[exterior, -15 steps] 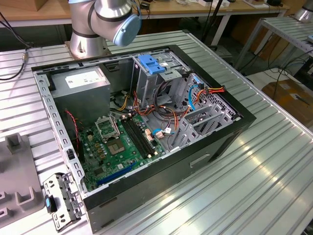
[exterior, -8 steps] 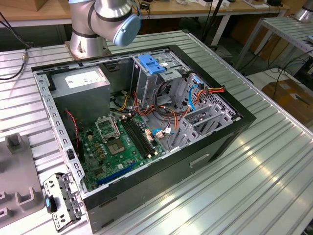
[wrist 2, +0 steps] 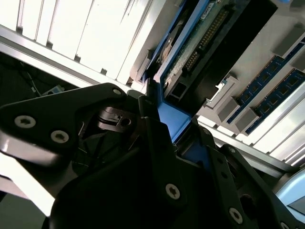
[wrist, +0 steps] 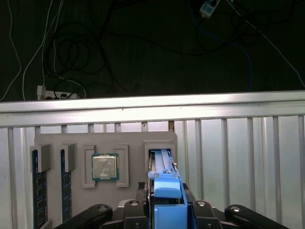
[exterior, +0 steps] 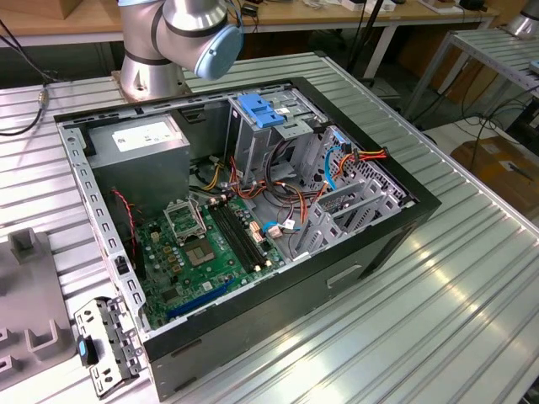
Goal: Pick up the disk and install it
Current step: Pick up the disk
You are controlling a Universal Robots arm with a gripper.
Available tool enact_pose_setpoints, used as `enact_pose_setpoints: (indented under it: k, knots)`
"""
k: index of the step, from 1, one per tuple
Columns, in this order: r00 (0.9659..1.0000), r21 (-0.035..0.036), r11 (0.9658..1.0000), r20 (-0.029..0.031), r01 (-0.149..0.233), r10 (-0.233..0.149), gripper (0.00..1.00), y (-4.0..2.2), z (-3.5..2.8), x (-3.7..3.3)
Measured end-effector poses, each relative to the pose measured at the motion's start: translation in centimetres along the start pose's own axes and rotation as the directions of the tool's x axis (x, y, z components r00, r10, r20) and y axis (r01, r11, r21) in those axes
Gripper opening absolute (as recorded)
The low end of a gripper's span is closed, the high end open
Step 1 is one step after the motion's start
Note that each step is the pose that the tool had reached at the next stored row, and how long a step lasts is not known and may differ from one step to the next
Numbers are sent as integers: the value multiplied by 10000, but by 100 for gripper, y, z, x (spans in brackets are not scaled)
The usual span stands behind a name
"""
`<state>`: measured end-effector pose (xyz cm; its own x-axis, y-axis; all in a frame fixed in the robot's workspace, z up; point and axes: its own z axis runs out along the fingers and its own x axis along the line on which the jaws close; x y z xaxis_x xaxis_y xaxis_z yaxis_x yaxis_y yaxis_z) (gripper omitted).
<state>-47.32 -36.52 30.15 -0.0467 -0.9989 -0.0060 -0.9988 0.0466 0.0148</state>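
The disk (wrist: 166, 187) stands on edge in a slot of a grey holder tray (wrist: 62, 139), its bright blue carrier rail facing the first wrist camera. In the second wrist view the disk's green circuit board (wrist 2: 198, 45) and blue rail (wrist 2: 172, 120) run away from the black fingers (wrist 2: 148, 112). My gripper (wrist: 166, 198) sits astride the carrier, one finger on each side pressed against the blue plastic, shut on the disk. The arm's base (exterior: 156, 50) stands behind the open computer case (exterior: 354, 278).
The holder tray also carries a processor (wrist: 105, 167) and memory sticks (wrist: 39, 191), beside the slot. Inside the case are a motherboard (exterior: 206, 248), a tall metal cage with a blue tab (exterior: 261, 109) and loose cables. A table rail (wrist: 152, 109) runs past the tray.
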Motion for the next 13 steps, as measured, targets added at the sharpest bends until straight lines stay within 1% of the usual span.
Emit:
enact_pose_setpoints:
  k: [2, 10, 13]
  knots:
    - [10000, -3, 10000, -1, 0, 0, 37, 0, -4, 0]
    - [10000, -1, 10000, -18, -1, 1, 37, 1, -62, 0]
    - [10000, 1, 10000, -40, -1, 1, 37, 2, -110, 0]
